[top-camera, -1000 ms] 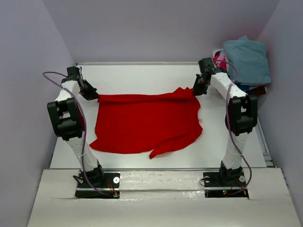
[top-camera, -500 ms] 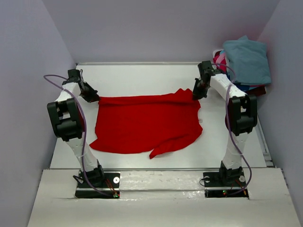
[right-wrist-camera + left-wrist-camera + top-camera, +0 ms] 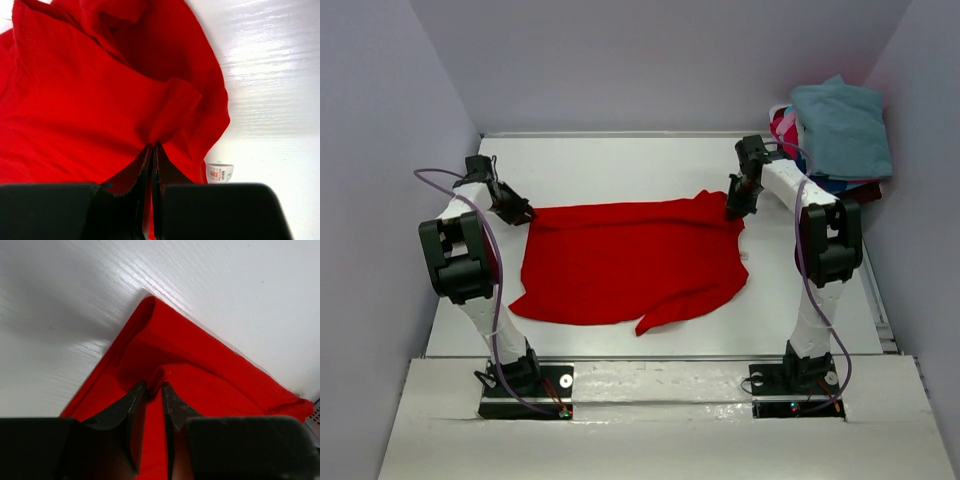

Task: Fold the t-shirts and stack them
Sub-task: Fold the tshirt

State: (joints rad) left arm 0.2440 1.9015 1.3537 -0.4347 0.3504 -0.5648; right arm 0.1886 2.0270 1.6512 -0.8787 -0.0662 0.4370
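While pinching the red t-shirt's [image 3: 630, 265] far right corner in the pressed-together right pincer [image 3: 735, 210], holding the left pincer [image 3: 525, 215] slightly spread over its far left corner. Lying flat on a glossy white tabletop [image 3: 620, 165], hemmed by plain grey walls [image 3: 660, 60].

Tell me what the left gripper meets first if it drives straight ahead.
The red t-shirt: the left gripper points into a raised fold of it, table probably just beneath.
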